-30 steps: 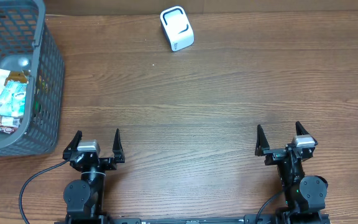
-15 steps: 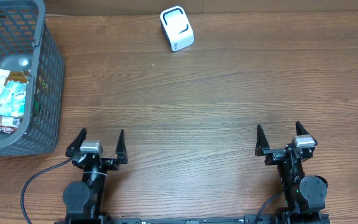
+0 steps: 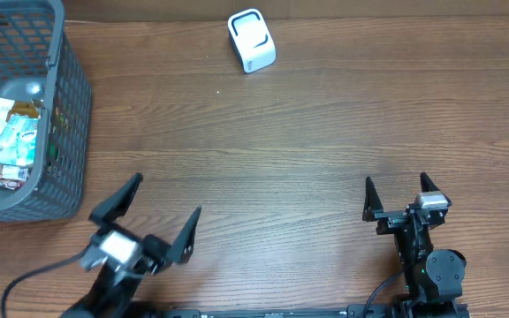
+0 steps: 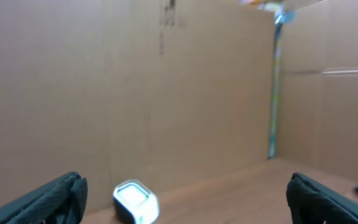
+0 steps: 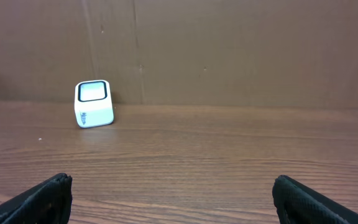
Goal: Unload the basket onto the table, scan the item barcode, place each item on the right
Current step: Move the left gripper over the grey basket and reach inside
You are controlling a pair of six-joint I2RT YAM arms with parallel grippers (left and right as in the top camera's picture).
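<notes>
Nearest me, the left gripper (image 3: 166,194) and right gripper (image 3: 396,179) both stand with fingers wide apart, holding nothing. The packets (image 3: 11,141) lie heaped in the basket (image 3: 73,97), at ten o'clock from the left gripper, which is the nearer arm. The scanner (image 3: 252,40) sits farthest off, toward twelve o'clock.

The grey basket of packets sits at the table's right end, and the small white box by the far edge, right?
No. The overhead view shows the grey basket of packets at the table's left end. The small white box is by the far edge, as you said.
</notes>
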